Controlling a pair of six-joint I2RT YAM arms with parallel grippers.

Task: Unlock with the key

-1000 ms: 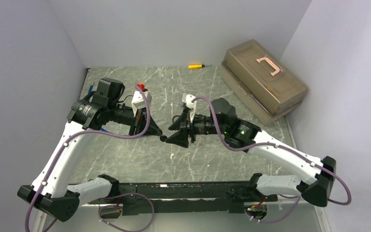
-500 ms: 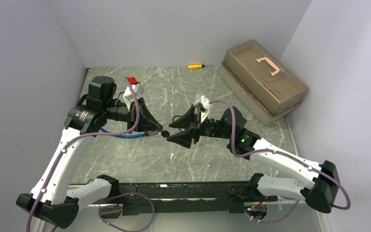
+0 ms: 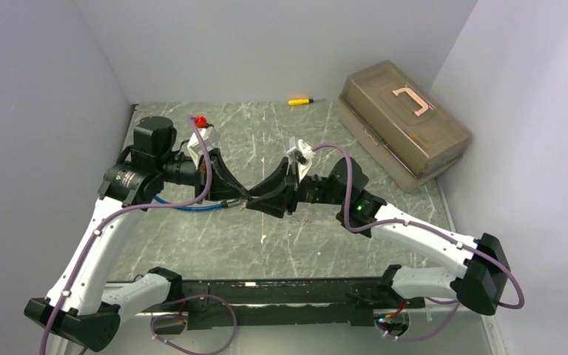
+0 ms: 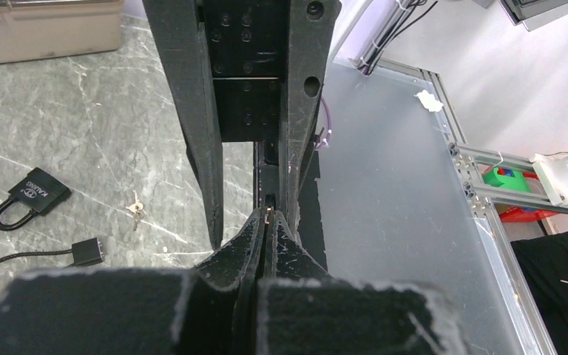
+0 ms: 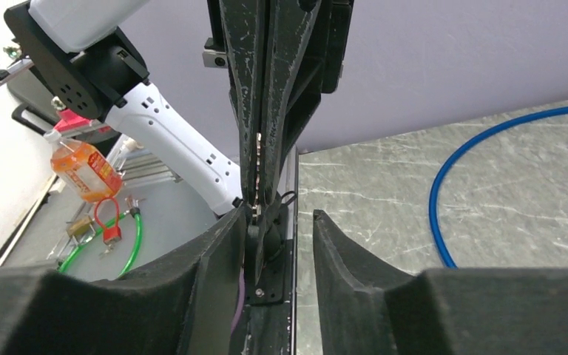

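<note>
Over the grey-green marbled tabletop [image 3: 214,244], the black left gripper [image 3: 241,199] and the black right gripper [image 3: 254,201] meet tip to tip — anything between them is too small to tell. A translucent brown plastic toolbox [image 3: 384,103] with a pink handle sits far right; a yellow-handled screwdriver [image 3: 299,101] lies near the back wall.

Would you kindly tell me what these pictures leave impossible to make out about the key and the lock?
- Held item: left wrist view, the shut left gripper shows only a glint at its tips, too small to identify.
- Padlock: left wrist view, keyhole too small to see; the top view does not show it, perhaps under the right arm.
- Contact: right wrist view, the open right gripper flanks the left gripper's tips; touching is unclear.
</note>
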